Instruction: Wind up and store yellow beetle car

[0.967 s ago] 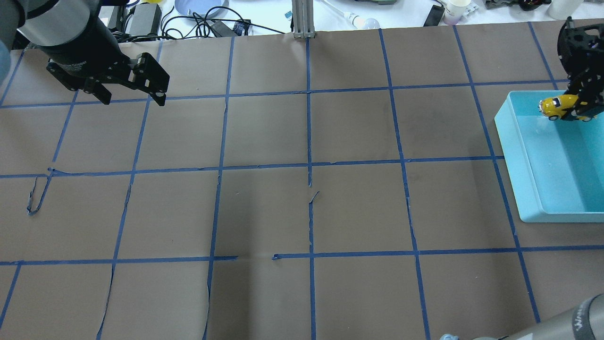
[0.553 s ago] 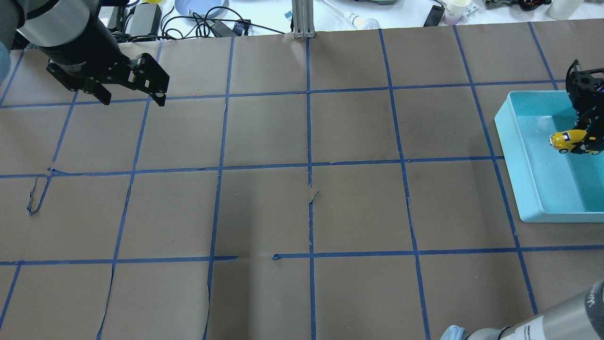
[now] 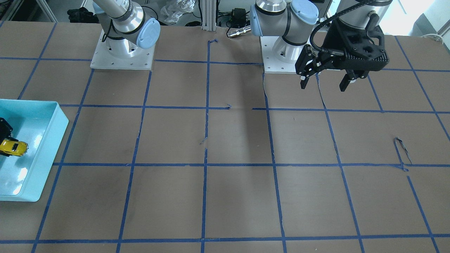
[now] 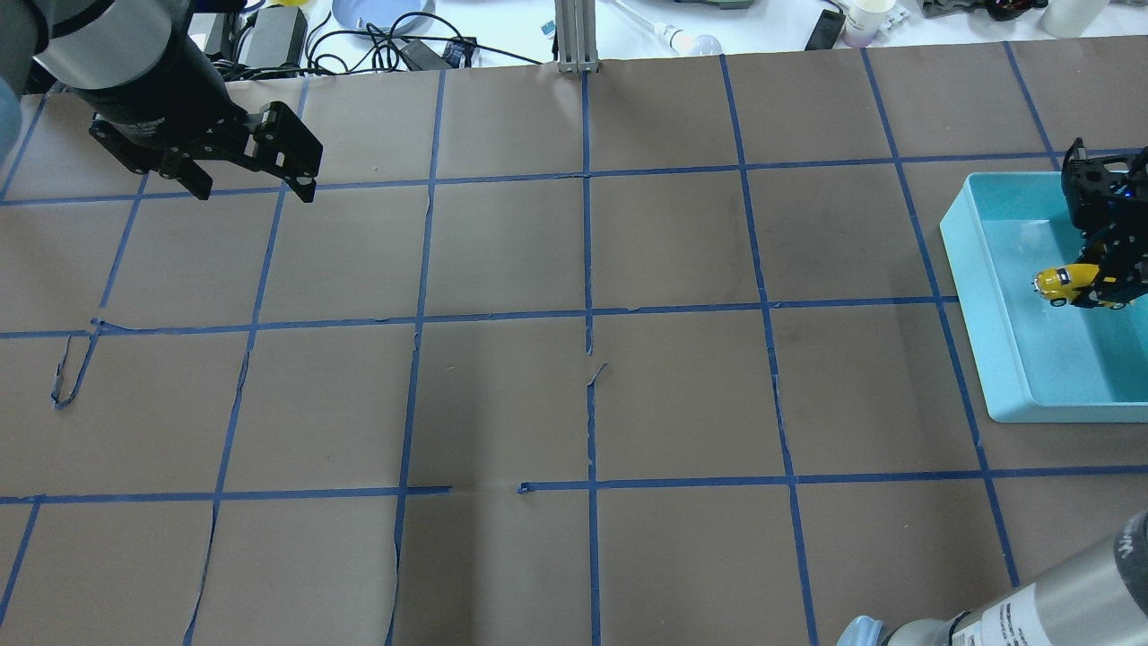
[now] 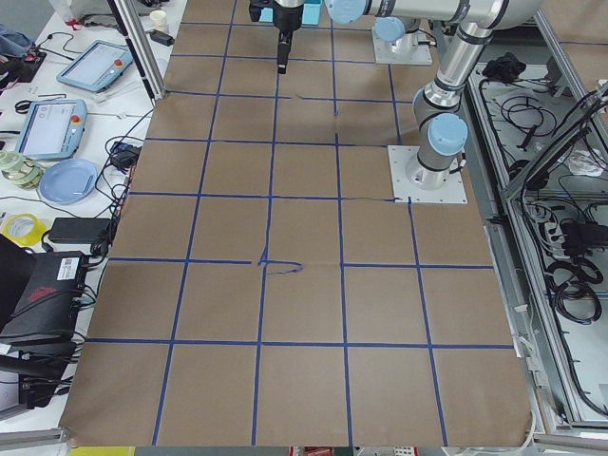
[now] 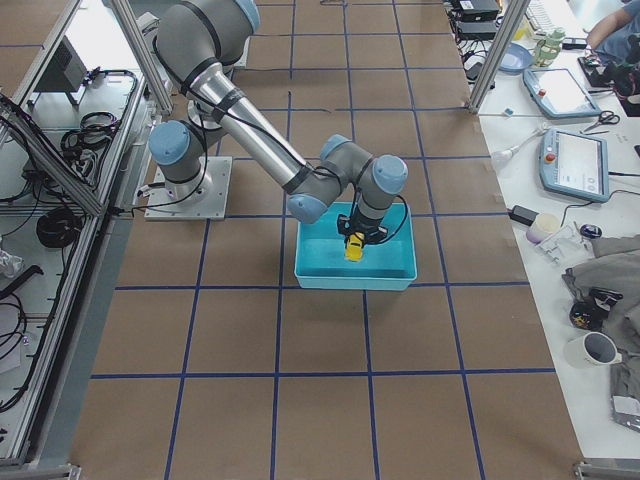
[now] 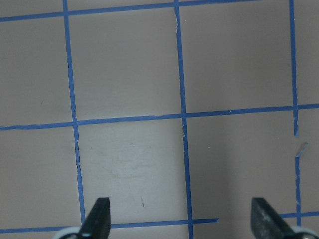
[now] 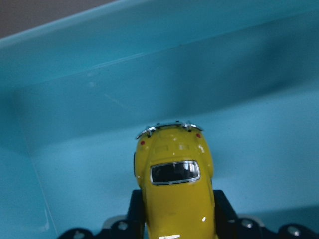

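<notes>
**Right side clamped, left side idle**

Front view: I see the yellow car [image 3: 14,147] inside the teal bin [image 3: 45,154] on the table [image 3: 225,140]. The left gripper [image 3: 323,85] hangs above the table, well apart, fingers spread.

Overhead: the right gripper [image 4: 1099,289] reaches into the bin.

Right wrist: its fingers [image 8: 135,211] clamp the car's sides, one end toward the bin wall.

Left wrist: fingers wide open over taped paper.

Brown table [image 4: 502,251] (blue tape grid [image 4: 587,269]), cluttered bench [image 4: 771,27]
</notes>
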Controlling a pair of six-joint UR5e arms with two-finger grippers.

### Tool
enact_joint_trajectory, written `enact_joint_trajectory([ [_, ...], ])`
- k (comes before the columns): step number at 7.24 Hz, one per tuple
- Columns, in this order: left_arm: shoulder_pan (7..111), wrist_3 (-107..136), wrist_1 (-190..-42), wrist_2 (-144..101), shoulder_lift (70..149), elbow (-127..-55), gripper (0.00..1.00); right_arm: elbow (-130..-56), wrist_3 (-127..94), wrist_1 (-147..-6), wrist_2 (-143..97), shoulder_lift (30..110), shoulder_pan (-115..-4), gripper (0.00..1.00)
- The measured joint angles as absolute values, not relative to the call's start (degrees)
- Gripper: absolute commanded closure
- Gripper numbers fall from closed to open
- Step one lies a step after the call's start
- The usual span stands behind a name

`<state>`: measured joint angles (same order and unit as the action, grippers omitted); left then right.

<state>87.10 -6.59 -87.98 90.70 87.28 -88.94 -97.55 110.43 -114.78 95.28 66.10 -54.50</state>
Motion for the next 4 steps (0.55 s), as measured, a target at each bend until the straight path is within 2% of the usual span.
enact_joint_trajectory([
  [4,87.1,-6.6,-88.0,90.7,87.3,-88.9,0.00,-97.2,106.1,-113.2,94.7,69.4,-54.8,0.00],
])
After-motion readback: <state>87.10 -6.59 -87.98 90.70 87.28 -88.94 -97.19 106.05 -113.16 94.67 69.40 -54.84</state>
